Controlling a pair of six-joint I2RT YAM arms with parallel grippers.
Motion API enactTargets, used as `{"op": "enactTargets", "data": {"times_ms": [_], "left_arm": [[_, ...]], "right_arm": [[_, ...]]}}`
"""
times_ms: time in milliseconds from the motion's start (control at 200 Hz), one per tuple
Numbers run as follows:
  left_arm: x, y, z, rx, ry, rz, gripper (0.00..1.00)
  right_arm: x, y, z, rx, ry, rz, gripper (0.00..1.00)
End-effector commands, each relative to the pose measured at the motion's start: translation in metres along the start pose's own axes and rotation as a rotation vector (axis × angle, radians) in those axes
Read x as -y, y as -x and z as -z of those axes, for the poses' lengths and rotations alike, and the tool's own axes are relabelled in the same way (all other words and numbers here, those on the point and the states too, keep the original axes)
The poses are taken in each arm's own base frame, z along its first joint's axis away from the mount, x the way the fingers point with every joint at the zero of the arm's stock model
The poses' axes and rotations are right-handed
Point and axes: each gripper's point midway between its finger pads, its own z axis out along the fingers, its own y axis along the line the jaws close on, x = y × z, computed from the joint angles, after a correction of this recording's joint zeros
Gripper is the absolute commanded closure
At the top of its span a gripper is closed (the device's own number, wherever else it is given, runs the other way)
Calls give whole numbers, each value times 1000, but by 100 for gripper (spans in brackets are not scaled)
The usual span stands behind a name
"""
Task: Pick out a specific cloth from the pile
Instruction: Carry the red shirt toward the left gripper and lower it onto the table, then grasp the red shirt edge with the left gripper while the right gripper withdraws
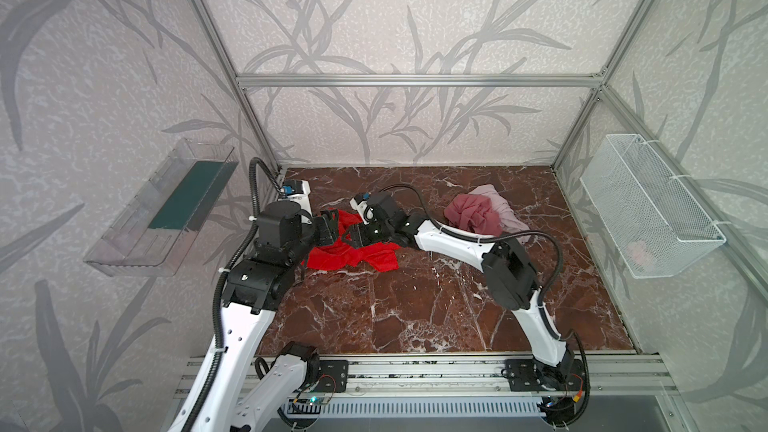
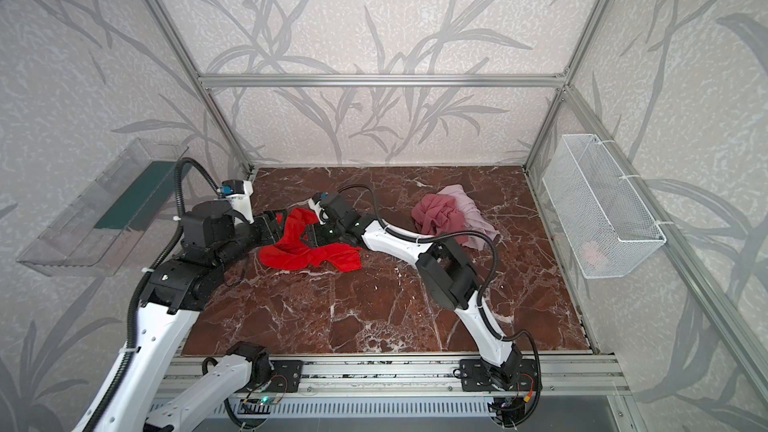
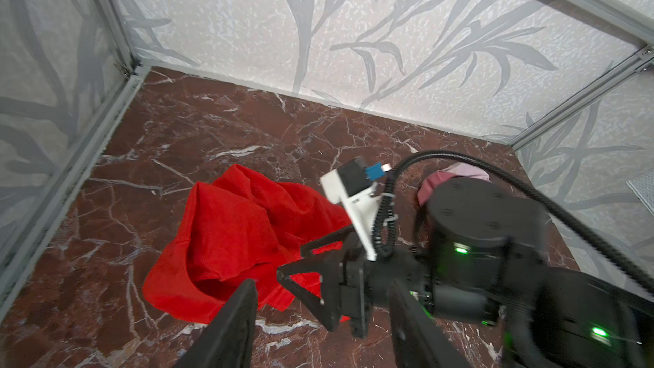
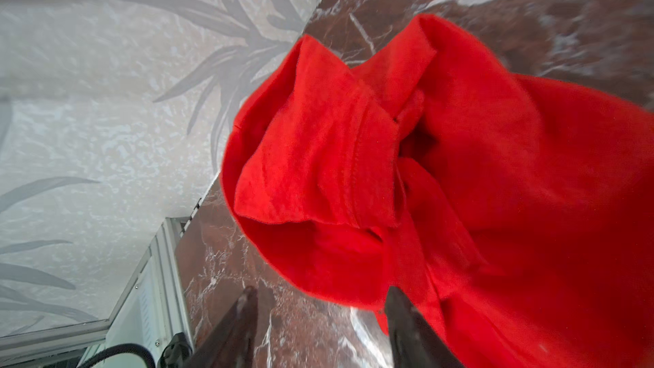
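The bright red cloth [image 1: 353,257] [image 2: 307,253] lies rumpled on the marble floor at left-centre, apart from the pile [image 1: 482,214] [image 2: 449,214] of dusty rose and pale pink cloths at the back right. My left gripper [image 1: 332,229] [image 3: 322,284] stands open high above the table and grips nothing. The right gripper [image 1: 355,236] [image 4: 320,290] faces it over the cloth, open, its fingers clear of the red cloth. In the left wrist view the red cloth [image 3: 240,235] bunches beside the right gripper's fingers.
A clear plastic bin [image 1: 166,209] hangs on the left wall. A white wire basket [image 1: 648,205] hangs on the right wall with something pale pink [image 1: 642,253] inside. An aluminium rail [image 1: 415,371] carrying both arm bases runs along the front edge.
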Motion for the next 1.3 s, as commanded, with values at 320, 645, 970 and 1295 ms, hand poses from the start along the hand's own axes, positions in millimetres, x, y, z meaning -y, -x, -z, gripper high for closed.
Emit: {"op": "enactTargets", "data": {"times_ms": [320,645,970,1295], "left_arm": [[41,-63,-97,-178,-85,-50,43],[51,-128,-167,-349,-69,-117,40],[62,-194,-225,-558,-30,-191,42],[62,-222,-252,-625,27,-249,44]], "right_arm": [[43,6,166,243,-144,26,42],[92,-42,245,284,-323,-42,42],[119,-76,291,305,-423,-101,42],[125,-79,310,304,-457,-109,42]]}}
